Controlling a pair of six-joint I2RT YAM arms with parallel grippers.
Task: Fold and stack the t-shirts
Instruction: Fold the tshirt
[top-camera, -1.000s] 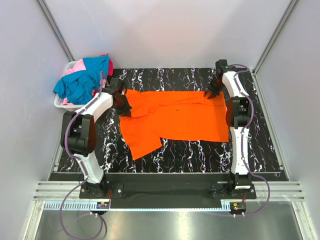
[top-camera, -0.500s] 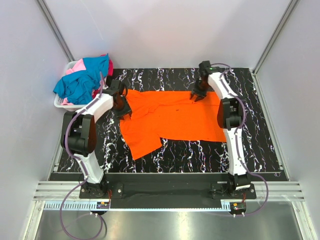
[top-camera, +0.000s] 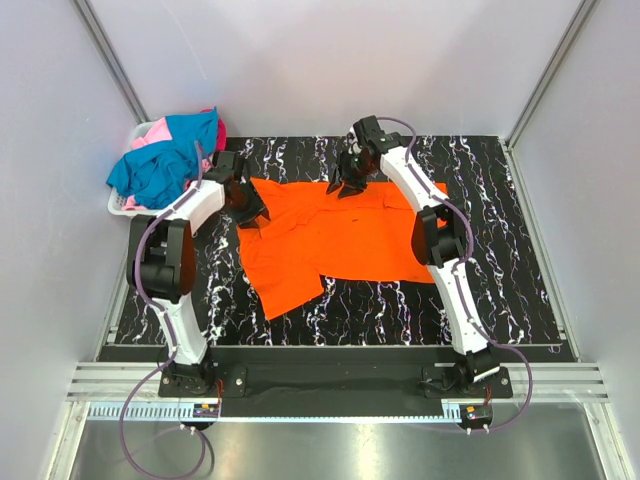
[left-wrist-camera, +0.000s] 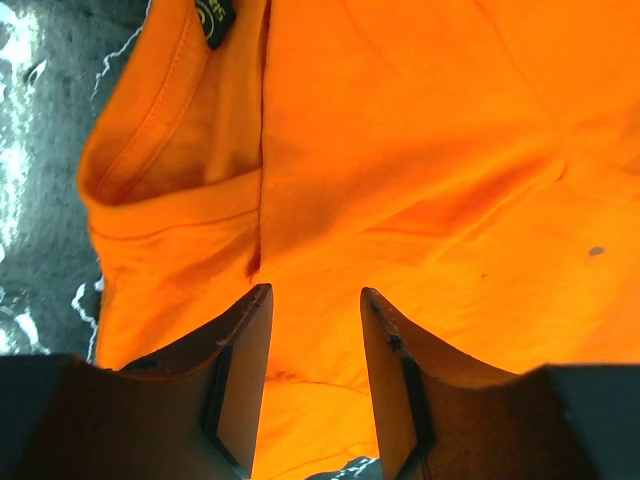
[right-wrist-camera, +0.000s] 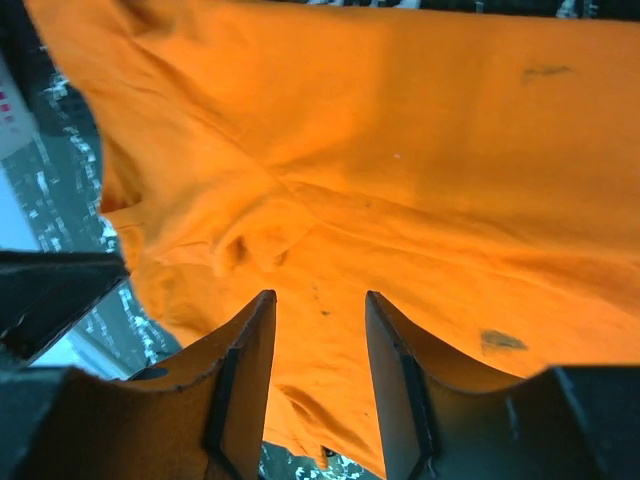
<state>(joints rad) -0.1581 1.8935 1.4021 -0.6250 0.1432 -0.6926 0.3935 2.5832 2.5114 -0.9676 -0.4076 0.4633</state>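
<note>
A vivid orange t-shirt (top-camera: 350, 235) lies spread on the black marbled table, one sleeve pointing toward the near left. My left gripper (top-camera: 247, 207) hovers open over the shirt's left end; in its wrist view (left-wrist-camera: 316, 295) orange cloth (left-wrist-camera: 420, 160) and the collar with its label (left-wrist-camera: 215, 22) lie below the parted fingers. My right gripper (top-camera: 347, 184) is open above the shirt's far edge near the middle; its wrist view (right-wrist-camera: 320, 297) looks down on rumpled orange cloth (right-wrist-camera: 400, 150). More t-shirts, teal-blue (top-camera: 160, 165), pink and red, are heaped at the far left.
A white slatted basket (top-camera: 118, 207) at the table's far left corner holds the heap of shirts, close to the left arm. Pale walls enclose the table (top-camera: 500, 290) on three sides. Bare marbled surface shows to the right and in front of the orange shirt.
The left gripper has opened at the shirt's left end. The right arm has swung left along the far edge from the right corner to the middle, its jaws opening wider.
</note>
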